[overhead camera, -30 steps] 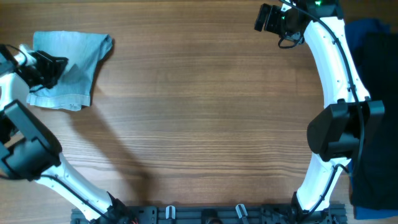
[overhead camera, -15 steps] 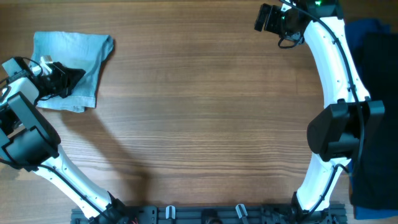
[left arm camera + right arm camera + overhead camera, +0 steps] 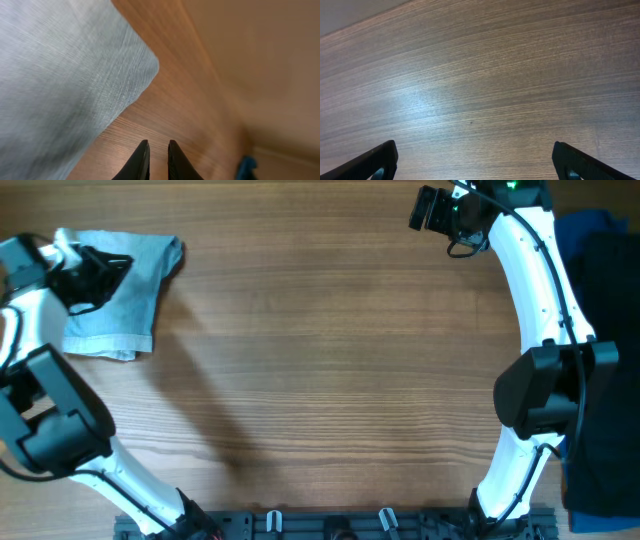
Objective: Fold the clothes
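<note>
The light blue denim shorts (image 3: 125, 295) lie folded in a compact stack at the far left of the table. My left gripper (image 3: 122, 262) hovers over their far part, fingers nearly together with nothing between them. In the left wrist view the fingertips (image 3: 157, 150) are over bare wood just past a rounded corner of the denim (image 3: 60, 75). My right gripper (image 3: 420, 208) is at the far right of the table, well away from the shorts. Its fingers (image 3: 475, 160) are spread wide over bare wood, empty.
A heap of royal-blue and black garments (image 3: 605, 330) lies along the right edge, beside the right arm; a bit of blue also shows in the left wrist view (image 3: 246, 165). The table's wooden surface (image 3: 330, 380) stretches between the arms.
My left gripper has moved from the shorts' left side up toward their far edge, and its arm swung with it. The shorts have shifted only slightly. The right arm has not moved.
</note>
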Tool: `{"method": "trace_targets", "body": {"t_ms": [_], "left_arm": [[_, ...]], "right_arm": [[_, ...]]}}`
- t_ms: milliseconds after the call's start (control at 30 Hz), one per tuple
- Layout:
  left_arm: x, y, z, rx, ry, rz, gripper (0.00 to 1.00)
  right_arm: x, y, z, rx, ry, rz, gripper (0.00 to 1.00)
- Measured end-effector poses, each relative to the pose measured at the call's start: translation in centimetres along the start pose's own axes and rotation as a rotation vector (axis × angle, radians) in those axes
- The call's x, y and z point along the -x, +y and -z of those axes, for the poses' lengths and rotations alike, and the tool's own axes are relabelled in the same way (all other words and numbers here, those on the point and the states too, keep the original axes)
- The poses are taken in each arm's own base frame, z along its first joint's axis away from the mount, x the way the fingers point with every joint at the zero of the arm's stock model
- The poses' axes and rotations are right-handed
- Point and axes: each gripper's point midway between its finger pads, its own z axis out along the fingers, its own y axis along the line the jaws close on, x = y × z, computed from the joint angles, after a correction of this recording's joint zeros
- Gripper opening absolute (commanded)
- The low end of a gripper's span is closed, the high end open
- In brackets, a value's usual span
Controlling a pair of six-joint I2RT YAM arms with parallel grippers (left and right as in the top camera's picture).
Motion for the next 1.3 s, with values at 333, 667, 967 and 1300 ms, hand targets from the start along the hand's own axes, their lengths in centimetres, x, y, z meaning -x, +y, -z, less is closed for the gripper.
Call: {"method": "trace_targets", "body": {"t_ms": [333,667,967,1300], "left_arm": [[-0.7,3.1,-5.2,0.149,-0.025,-0.05,0.12],[-2.0,5.5,-6.8,0.169,0.021,-0.014,0.08],[-1.5,-9.8,1.0,0.024,-0.103,-0.207,0.74],[-4.0,-18.0,5.3,0.0,-0.194,-0.336,1.0]], "right_arm": [[0.0,0.0,0.0,0.0,0.0,0.0,1.0],[0.0,0.0,0.0,0.0,0.0,0.0,1.0],[0.0,0.0,0.0,0.0,0.0,0.0,1.0],[0.0,0.0,0.0,0.0,0.0,0.0,1.0]]}}
